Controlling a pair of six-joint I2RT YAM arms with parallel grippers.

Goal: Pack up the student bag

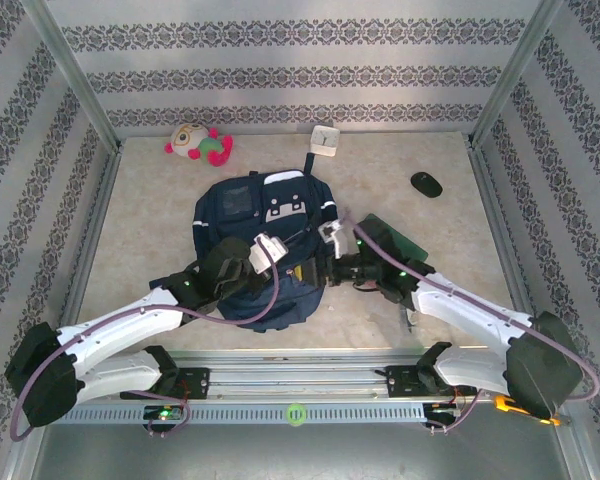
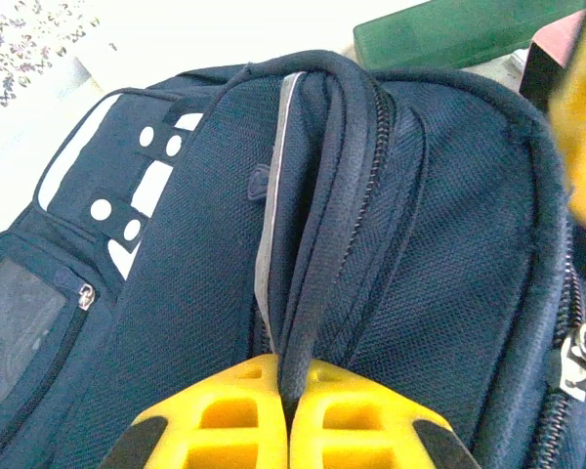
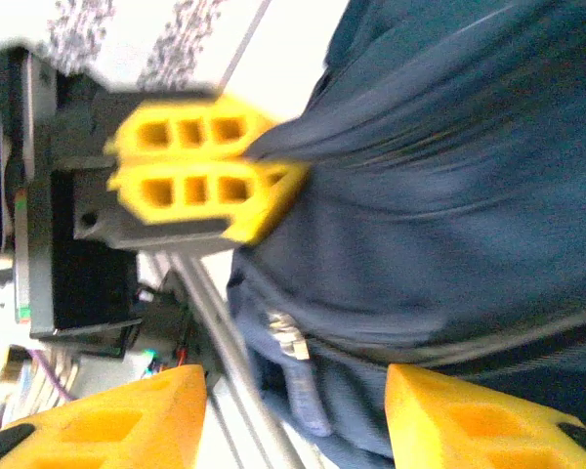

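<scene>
The student bag [image 1: 265, 235] lies flat in the middle of the table in the top view, just in front of both arms, its pocket side up. It is dark blue with white patches and pale stripes.

The left gripper [image 1: 270, 255] is near the middle of the bag. In the left wrist view, at the bottom of the frame, its yellow fingers [image 2: 234, 415] are pressed together on a thin seam of the bag's fabric, so the left gripper [image 2: 288, 386] is pinching the bag [image 2: 420, 244]. The right wrist view shows the same pinch from the side, in the upper left of the frame [image 3: 259, 171].

The right gripper [image 1: 327, 270] is just beside the left one, at the right lower edge of the bag. Its fingers [image 3: 127, 420] stand wide apart at the bottom of the right wrist view, with nothing gripped between them.

A plush toy [image 1: 198, 143] is in the upper left of the table, a white box [image 1: 325, 140] above the bag, a small black object [image 1: 426, 183] to the upper right. A green flat thing [image 1: 392, 236] lies partly under the right arm.
</scene>
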